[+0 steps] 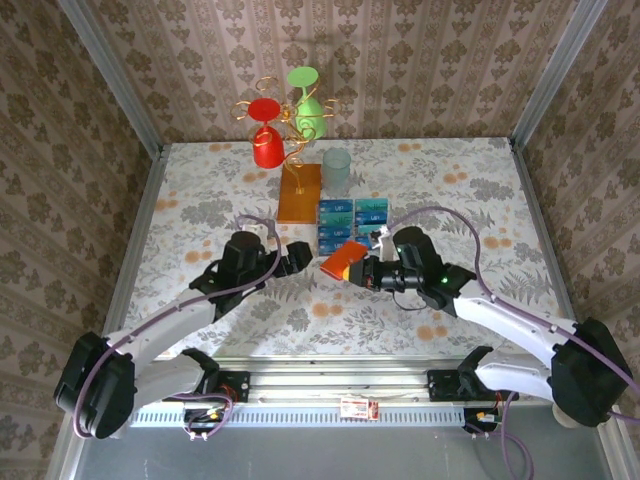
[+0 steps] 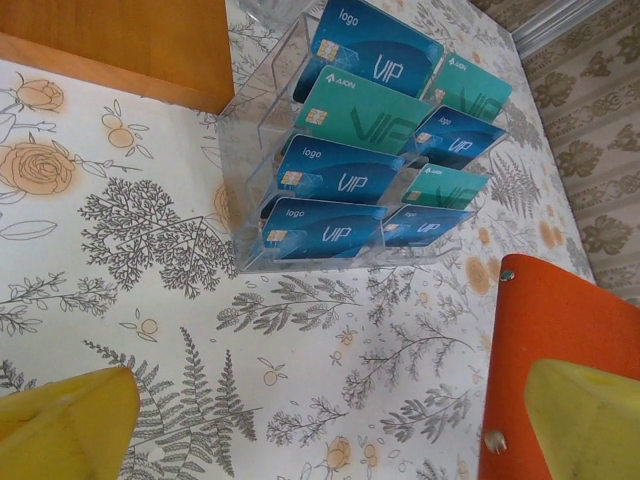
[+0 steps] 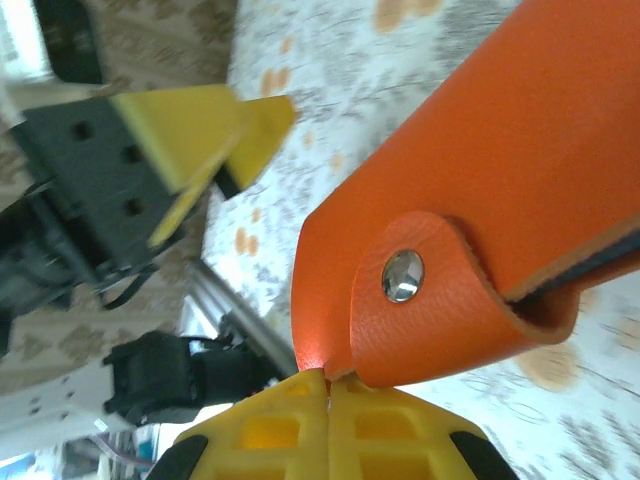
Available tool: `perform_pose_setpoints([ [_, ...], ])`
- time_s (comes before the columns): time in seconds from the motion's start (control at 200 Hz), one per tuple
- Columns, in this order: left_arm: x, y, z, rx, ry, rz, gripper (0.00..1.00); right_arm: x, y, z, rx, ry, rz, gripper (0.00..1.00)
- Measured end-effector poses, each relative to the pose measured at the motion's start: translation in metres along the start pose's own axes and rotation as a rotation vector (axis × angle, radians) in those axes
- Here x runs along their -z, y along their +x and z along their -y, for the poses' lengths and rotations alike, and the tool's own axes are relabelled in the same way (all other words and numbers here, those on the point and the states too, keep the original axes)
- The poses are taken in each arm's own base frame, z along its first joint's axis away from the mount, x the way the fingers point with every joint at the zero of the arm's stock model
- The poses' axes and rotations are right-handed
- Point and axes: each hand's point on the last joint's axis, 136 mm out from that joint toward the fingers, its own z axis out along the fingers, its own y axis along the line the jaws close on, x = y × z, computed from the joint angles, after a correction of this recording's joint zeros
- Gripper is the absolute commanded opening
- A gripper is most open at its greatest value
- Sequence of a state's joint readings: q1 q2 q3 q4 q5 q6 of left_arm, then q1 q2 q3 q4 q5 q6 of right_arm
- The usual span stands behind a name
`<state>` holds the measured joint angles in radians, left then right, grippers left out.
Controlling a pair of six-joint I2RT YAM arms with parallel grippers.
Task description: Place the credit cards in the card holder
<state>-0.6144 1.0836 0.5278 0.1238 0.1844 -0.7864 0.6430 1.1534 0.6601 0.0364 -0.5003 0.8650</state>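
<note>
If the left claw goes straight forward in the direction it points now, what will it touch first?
Probably the card holder: in the left wrist view it lies just ahead of one side of the open left claw. The midline runs toward the clear rack of credit cards. Depth is unclear.

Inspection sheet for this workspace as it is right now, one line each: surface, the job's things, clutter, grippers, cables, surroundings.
Surface: floral tablecloth, flat, no spills seen.
Job's things: eight blue and teal credit cards stand in a clear tiered rack. The orange card holder is held just in front of the rack.
Clutter: gold wire stand on an orange-brown base, with a red glass and a green glass hanging from it. A pale tumbler stands beside it.
Grippers: left gripper open and empty. Right gripper shut on the card holder's edge.
Cables: purple cables loop along both arms, clear of the cards.
Surroundings: wallpapered walls, metal corner posts.
</note>
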Motion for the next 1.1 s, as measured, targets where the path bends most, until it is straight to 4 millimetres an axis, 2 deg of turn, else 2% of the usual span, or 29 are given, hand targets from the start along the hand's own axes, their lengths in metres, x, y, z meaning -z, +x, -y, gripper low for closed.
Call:
perform_pose_setpoints([
  [0.135, 0.004, -0.009, 0.000, 0.051, 0.037, 0.004, 1.00, -0.008, -0.001, -0.023, 0.087, -0.086, -0.035, 0.00],
  [0.315, 0.008, -0.023, 0.006, 0.093, 0.104, 0.022, 1.00, -0.016, -0.001, -0.038, 0.158, -0.147, -0.073, 0.00],
  [0.465, 0.007, -0.032, 0.016, 0.112, 0.176, 0.035, 1.00, -0.023, 0.000, -0.043, 0.182, -0.180, -0.096, 0.00],
  [0.9, -0.012, -0.025, 0.029, 0.157, 0.286, -0.038, 1.00, -0.029, 0.001, -0.060, 0.227, -0.249, -0.113, 0.00],
  [1.1, -0.011, -0.028, 0.039, 0.161, 0.328, -0.032, 0.89, -0.031, 0.002, -0.059, 0.224, -0.248, -0.119, 0.00],
])
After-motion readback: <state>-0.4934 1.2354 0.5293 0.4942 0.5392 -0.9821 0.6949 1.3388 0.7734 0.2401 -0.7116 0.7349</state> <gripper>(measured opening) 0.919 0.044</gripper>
